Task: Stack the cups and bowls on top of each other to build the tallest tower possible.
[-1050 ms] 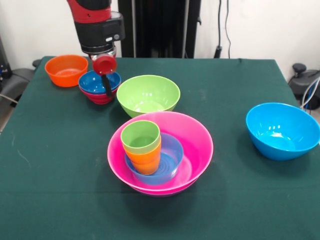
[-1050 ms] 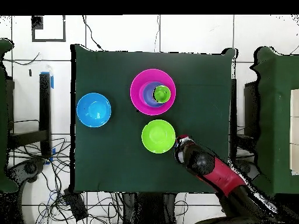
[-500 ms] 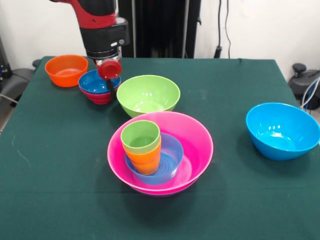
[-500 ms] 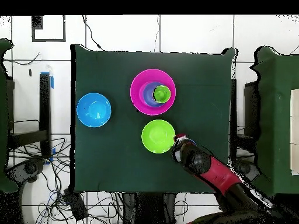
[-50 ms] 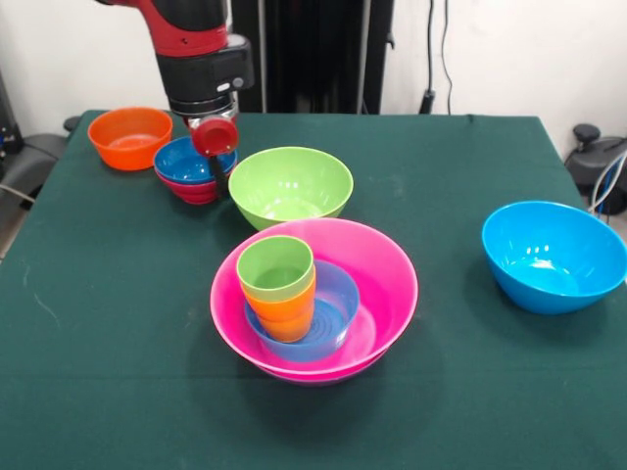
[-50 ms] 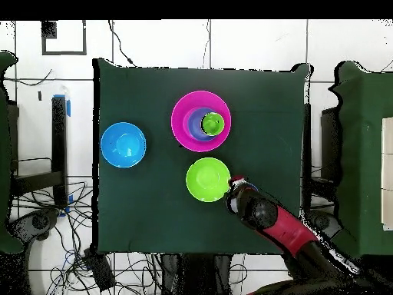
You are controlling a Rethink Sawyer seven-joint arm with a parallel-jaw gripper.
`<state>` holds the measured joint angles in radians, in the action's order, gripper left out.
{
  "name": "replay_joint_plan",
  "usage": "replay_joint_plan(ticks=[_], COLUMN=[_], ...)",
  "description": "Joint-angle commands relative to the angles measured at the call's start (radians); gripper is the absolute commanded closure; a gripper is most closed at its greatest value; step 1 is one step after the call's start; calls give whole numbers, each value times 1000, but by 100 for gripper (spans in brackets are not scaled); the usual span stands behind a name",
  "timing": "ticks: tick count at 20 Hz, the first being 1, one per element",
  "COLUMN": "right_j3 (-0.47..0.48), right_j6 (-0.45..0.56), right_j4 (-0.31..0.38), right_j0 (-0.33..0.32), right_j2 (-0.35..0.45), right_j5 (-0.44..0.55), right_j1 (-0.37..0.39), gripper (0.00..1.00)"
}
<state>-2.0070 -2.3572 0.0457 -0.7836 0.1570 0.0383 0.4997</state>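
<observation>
The gripper point(image 5: 213, 147) hangs just over the dark-blue small bowl point(image 5: 190, 160), which sits nested in the red small bowl point(image 5: 196, 189), next to the lime green bowl point(image 5: 290, 184). Honestly can't tell if it's gripping anything or released; the view is too cluttered there. The tower point(image 5: 313, 299) so far is the pink bowl point(image 5: 387, 284) with a light-blue bowl point(image 5: 333, 304) and both cups point(image 5: 278, 284) inside. Best bet for this step: come straight down on the blue bowl's rim, pinch it squarely, and lift clean so the red one doesn't tag along.
</observation>
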Motion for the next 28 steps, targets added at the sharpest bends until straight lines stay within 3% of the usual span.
replay_joint_plan(ticks=[1,19,28], right_j3=[35,50,82], right_j6=[-75,-33,-27], right_j4=[23,50,74], right_j0=[1,-25,-43], right_j2=[82,63,78], right_j5=[-40,-13,-41], right_j1=[-42,-46,-108], gripper=[0,0,0])
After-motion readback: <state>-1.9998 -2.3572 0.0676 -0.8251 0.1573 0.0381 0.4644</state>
